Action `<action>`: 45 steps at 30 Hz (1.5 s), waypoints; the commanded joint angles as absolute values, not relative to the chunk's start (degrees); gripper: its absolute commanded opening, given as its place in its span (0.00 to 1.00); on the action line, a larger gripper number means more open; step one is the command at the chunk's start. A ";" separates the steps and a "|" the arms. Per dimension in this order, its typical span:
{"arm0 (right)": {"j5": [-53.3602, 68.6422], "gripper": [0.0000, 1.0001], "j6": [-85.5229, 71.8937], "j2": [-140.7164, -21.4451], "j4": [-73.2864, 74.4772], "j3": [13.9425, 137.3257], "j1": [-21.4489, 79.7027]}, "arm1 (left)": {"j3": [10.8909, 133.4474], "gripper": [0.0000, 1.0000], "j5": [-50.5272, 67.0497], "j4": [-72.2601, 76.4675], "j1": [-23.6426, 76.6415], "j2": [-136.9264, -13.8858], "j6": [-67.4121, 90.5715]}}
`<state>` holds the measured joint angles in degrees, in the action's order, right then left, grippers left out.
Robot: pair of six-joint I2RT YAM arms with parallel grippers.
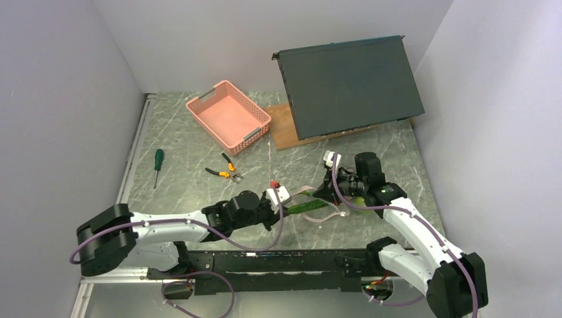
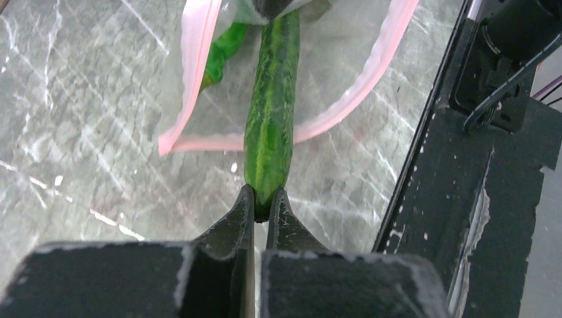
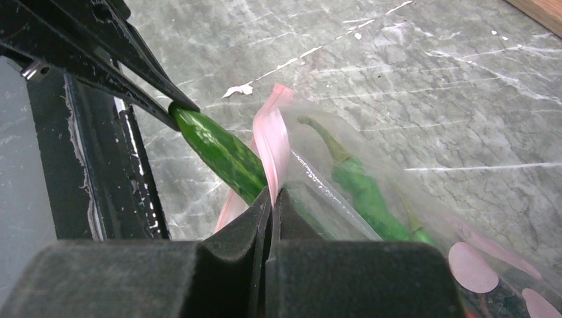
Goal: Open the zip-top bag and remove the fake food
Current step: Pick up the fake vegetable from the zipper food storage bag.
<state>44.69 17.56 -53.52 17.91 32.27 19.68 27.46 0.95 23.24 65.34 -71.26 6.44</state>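
Currently, the step in hand reads as removal of the first piece, with the bag mouth already open. Your left gripper (image 2: 264, 199) is closed tight on the near tip of one dark-green, ridged plastic cucumber (image 2: 272, 112). The cucumber lies partway out through the mouth of the one clear, crinkly plastic zip-top bag (image 2: 331, 73) with its pink zip strip, and its far end runs in under the plastic. Your right gripper (image 3: 273, 195) is pinched shut on that pink strip at one lip of the mouth. It holds the bag between the two arms, near the front edge of the grey marbled table (image 1: 185, 179). Next, you probably need to draw the cucumber straight back along its own length while the right side anchors the lip, then set it down beside the bag.

- Bags: one.
- Cucumbers: one.
- Inside the bag: one long, curved green plastic pepper (image 3: 364, 192). Anything deeper is too blurred to count.
- Grippers: two, both gripping.
- Elsewhere on the table, well apart:
  - one pink plastic basket (image 1: 228, 116)
  - one pair of orange-handled pliers (image 1: 224, 171)
  - one green-handled screwdriver (image 1: 158, 165)
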 commanded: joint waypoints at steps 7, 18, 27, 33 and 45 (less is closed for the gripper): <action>47.28 0.00 18.98 -52.19 18.41 33.26 18.85 | 22.18 0.00 0.30 11.10 65.21 -56.63 7.87; 47.68 0.00 19.10 -51.94 18.54 33.22 18.07 | 24.12 0.00 0.18 -3.56 65.21 -45.28 6.76; 47.89 0.00 19.33 -51.94 18.72 33.31 17.74 | 28.13 0.00 0.23 -13.04 65.21 -41.09 6.66; 47.90 0.00 19.39 -51.79 18.70 33.34 17.58 | 30.59 0.00 0.18 -19.84 65.21 -36.88 6.98; 48.10 0.00 19.51 -51.97 18.82 33.42 17.34 | 36.99 0.00 -6.56 -31.79 65.21 -26.35 8.96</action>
